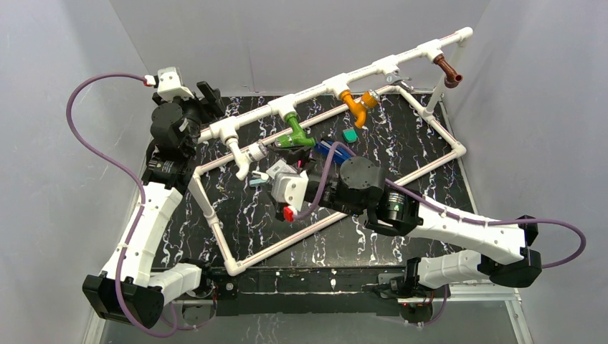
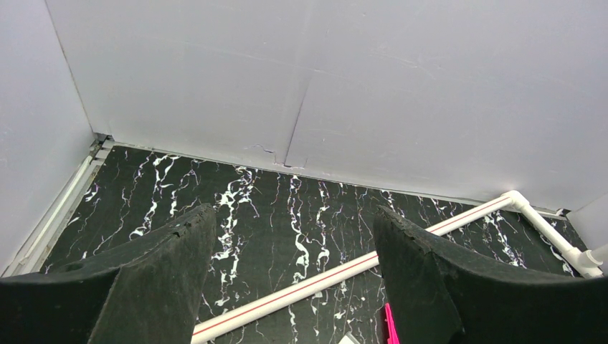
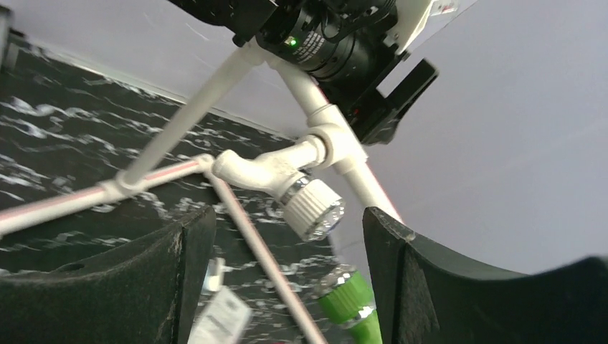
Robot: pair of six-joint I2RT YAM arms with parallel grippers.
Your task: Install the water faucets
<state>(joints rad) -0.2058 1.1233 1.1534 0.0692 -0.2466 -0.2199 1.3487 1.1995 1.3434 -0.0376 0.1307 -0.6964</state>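
Observation:
Five faucets hang from the tees of the long white pipe [image 1: 373, 72]: white [image 1: 242, 154], green [image 1: 295, 136], orange [image 1: 356, 106], silver and brown [image 1: 449, 72]. My right gripper [image 1: 269, 176] is open and empty, just below the white and green faucets. In the right wrist view its fingers [image 3: 172, 265] stand wide apart [image 3: 287, 222], with the white faucet's ribbed knob [image 3: 312, 208] just beyond them and the green faucet [image 3: 351, 302] lower between them, touching neither. My left gripper [image 1: 209, 95] is open and empty at the far left end of the pipe; its wrist view [image 2: 294, 222] shows the mat, a frame pipe and the walls.
The white pipe frame [image 1: 326, 218] lies as a rectangle on the black marbled mat [image 1: 401, 143]. A flat blue piece [image 1: 334, 151], a small green piece [image 1: 350, 135] and a small white-teal piece [image 1: 259, 178] lie inside it. A frame pipe [image 2: 323, 279] and a pink bit [image 2: 391, 326] show below the left gripper. Grey walls enclose the mat.

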